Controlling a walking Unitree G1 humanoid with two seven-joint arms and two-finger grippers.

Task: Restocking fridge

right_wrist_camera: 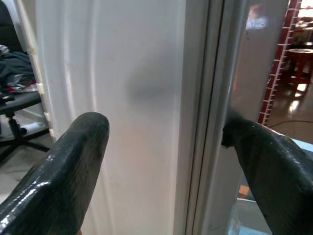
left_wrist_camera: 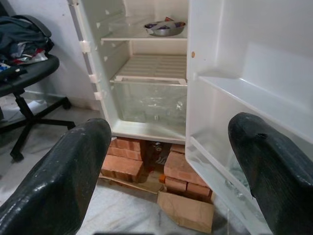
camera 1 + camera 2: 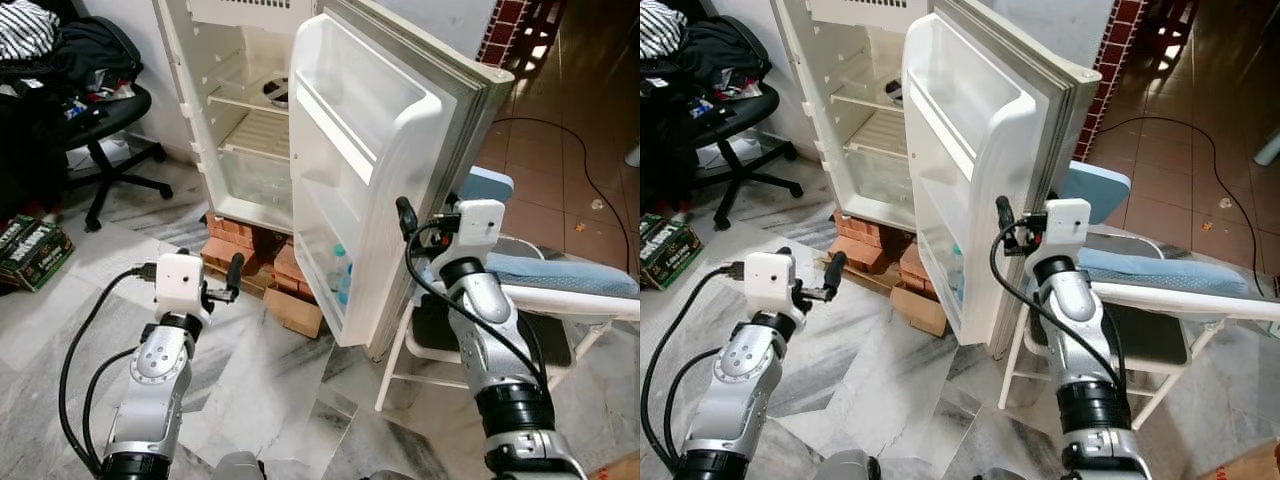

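Observation:
The white fridge [image 3: 250, 130] stands open on bricks, its door [image 3: 380, 150] swung out toward me. Two bottles [image 3: 340, 275] sit in the door's lowest shelf, and a metal bowl [image 2: 165, 28] rests on an upper shelf inside. My right gripper [image 3: 425, 215] is open at the door's free edge [image 1: 195, 98], one finger on each side of it. Whether they touch the door I cannot tell. My left gripper [image 3: 230, 282] hangs open and empty in front of the fridge, low and facing the crisper drawer [image 2: 151, 100].
Red bricks [image 3: 240, 240] and a cardboard box [image 3: 295, 310] lie under the fridge. A black office chair [image 3: 90, 110] piled with clothes stands at left, a green box [image 3: 30, 250] beside it. A white folding chair [image 3: 560, 275] with blue padding stands close at right. A cable [image 3: 590, 180] runs across the tiles.

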